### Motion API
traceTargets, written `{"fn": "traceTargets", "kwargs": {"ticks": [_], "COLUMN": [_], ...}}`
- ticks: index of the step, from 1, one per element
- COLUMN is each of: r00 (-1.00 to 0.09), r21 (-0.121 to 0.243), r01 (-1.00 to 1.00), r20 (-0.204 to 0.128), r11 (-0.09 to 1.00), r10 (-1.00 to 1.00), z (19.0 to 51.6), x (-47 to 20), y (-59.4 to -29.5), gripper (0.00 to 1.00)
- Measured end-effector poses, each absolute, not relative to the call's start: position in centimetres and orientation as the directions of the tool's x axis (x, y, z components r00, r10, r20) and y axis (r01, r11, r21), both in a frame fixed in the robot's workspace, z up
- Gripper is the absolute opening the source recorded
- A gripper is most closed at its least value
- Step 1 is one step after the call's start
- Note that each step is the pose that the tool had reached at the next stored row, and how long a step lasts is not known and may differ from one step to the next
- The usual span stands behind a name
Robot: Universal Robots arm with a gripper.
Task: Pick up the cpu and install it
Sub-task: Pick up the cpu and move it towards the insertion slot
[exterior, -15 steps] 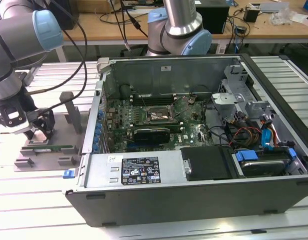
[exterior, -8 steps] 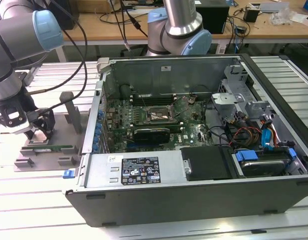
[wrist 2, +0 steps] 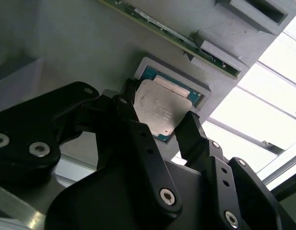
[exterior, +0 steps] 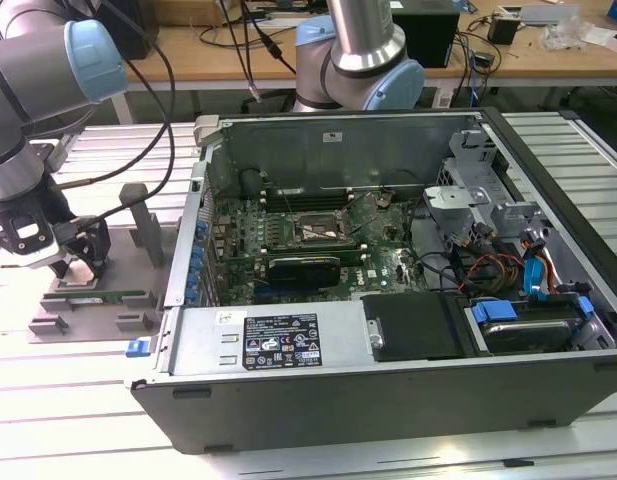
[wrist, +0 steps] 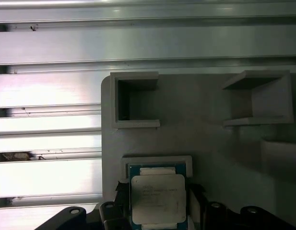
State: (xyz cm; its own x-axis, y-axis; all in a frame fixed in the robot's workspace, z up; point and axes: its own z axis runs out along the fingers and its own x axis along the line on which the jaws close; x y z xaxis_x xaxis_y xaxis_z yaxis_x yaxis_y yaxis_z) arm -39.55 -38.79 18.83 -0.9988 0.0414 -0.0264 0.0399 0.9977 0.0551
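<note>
The cpu (wrist 2: 159,105) (wrist: 159,191), a flat silver-topped square with a green rim, lies in a shallow recess of the grey holder plate (wrist: 210,143) (exterior: 108,262) at the exterior view's left. My gripper (exterior: 63,262) (wrist 2: 159,116) (wrist: 159,205) is down on that plate. Its two black fingers (wrist 2: 191,127) press against opposite edges of the chip, which still looks level in its recess. The dark metal socket frame (exterior: 313,232) sits in the middle of the motherboard inside the open computer case (exterior: 388,345).
A long green memory stick (exterior: 93,297) (wrist 2: 162,29) lies in a slot of the same plate beside the chip. Grey upright brackets (exterior: 138,215) (wrist: 133,100) stand on the plate. The case walls, drive cage (exterior: 488,195) and cables surround the motherboard.
</note>
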Motion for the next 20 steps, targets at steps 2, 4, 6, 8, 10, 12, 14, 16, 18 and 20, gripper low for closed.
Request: {"fn": "traceTargets", "kwargs": {"ticks": [2, 4, 6, 8, 10, 12, 14, 16, 18, 20], "r00": [-0.999, -0.999, -0.999, -0.999, -0.999, -0.999, -0.999, -0.999, -0.999, -0.999], "r21": [0.055, 0.055, 0.055, 0.055, 0.056, 0.055, 0.055, 0.055, 0.055, 0.055], "r01": [0.039, 0.039, 0.039, 0.038, 0.038, 0.038, 0.038, 0.038, 0.038, 0.038], "r20": [-0.026, -0.027, -0.027, -0.027, -0.027, -0.027, -0.027, -0.027, -0.027, -0.027], "r11": [0.998, 0.998, 0.998, 0.998, 0.998, 0.998, 0.998, 0.998, 0.998, 0.998], "r10": [0.041, 0.041, 0.041, 0.040, 0.040, 0.040, 0.040, 0.039, 0.040, 0.040], "z": [18.81, 18.81, 18.76, 18.74, 18.72, 18.73, 18.78, 18.78, 18.78, 18.79], "x": [-39.57, -39.63, -39.65, -39.64, -39.55, -39.54, -39.52, -39.53, -39.54, -39.55], "y": [-38.79, -38.80, -38.79, -38.79, -38.78, -38.79, -38.79, -38.79, -38.79, -38.79], "gripper": [0.60, 0.60, 0.60, 0.60, 0.60, 0.60, 0.60, 0.60, 0.60, 0.55]}}
